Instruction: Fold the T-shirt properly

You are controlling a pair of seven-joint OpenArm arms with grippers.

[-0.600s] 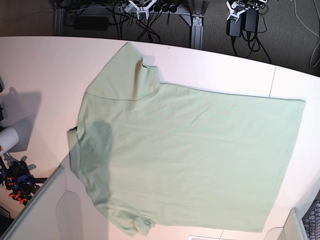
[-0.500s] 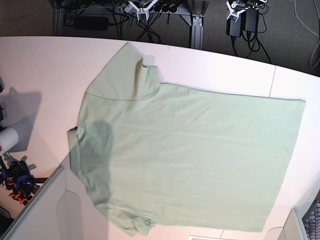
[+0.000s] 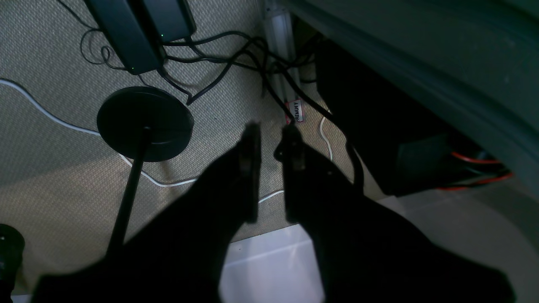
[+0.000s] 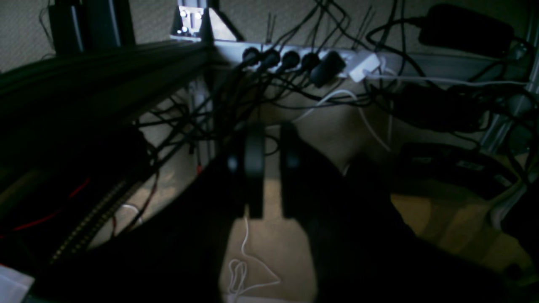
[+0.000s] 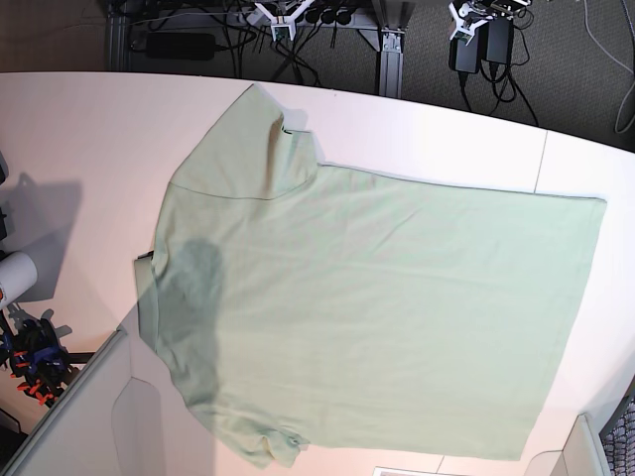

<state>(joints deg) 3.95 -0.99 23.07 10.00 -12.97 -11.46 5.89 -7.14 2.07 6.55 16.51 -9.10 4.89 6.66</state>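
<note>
T-shirt (image 5: 377, 307) flat on table (image 5: 79, 129), unchanged from before.

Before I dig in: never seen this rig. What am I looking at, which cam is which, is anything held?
It is a two-armed robot meant to fold a shirt. The base view looks down on a white table where the T-shirt lies spread flat, collar end toward the picture's left, untouched. The other two cameras sit on the wrists, and each shows its own claw as dark fingers. The left claw and the right claw are each slightly open, holding nothing, pointing at floor and cables beyond the table. Both claws show at the top edge of the base view.
</note>
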